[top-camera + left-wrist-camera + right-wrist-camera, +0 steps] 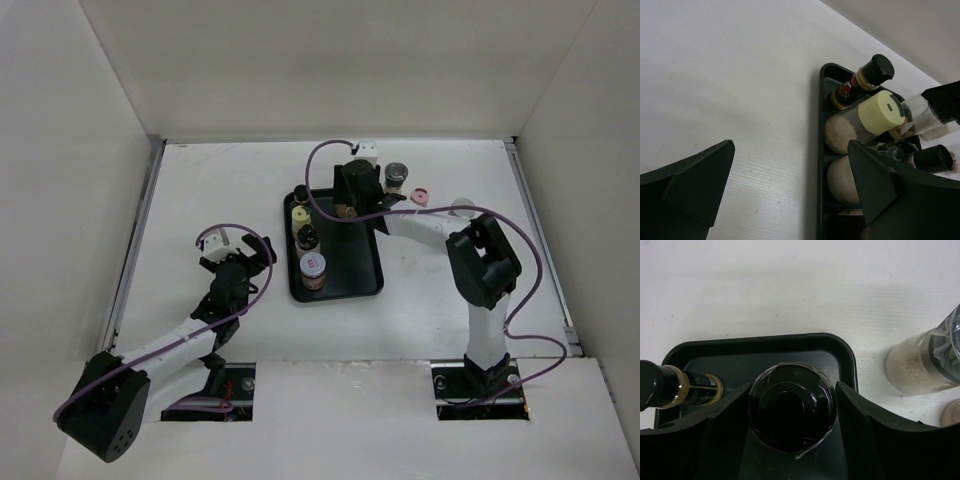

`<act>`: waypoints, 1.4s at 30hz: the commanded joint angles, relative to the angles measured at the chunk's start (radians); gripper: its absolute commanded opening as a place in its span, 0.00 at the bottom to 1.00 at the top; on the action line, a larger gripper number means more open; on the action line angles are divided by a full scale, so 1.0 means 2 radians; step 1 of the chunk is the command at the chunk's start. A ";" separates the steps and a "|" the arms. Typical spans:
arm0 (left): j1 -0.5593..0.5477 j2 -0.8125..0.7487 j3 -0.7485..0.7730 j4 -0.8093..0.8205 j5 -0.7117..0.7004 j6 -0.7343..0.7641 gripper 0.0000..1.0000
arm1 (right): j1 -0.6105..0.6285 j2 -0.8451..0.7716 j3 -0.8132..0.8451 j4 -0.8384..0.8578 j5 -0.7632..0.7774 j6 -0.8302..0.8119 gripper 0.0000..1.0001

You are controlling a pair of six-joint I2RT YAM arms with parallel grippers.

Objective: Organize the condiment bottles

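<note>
Right gripper [791, 389] closed on dark-capped bottle [791, 412], fingers touching both its sides, over the far end of the black tray [765, 338]. Step judged: placing it in the tray. Left gripper [790, 147] wide open, empty, beside the tray. Next: lower upright, release. Grey-capped jar [397, 175] stands outside the tray.

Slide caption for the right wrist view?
Right end effector grips a dark-capped bottle at a corner of the black tray; a powder-filled bottle stands outside it.
</note>
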 commanded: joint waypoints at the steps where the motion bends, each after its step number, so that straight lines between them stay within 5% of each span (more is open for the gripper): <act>1: 0.005 -0.001 0.004 0.025 0.010 -0.006 1.00 | -0.005 0.003 0.032 0.024 -0.001 0.001 0.61; 8: 0.006 -0.001 0.004 0.026 0.011 -0.007 1.00 | -0.005 -0.022 0.032 0.022 -0.016 -0.011 0.84; 22: 0.008 -0.004 0.002 0.025 0.014 -0.009 1.00 | -0.112 -0.129 -0.015 -0.001 0.014 -0.049 1.00; 42: 0.012 0.006 0.005 0.027 0.018 -0.009 1.00 | -0.131 -0.009 0.068 -0.062 -0.052 -0.076 0.98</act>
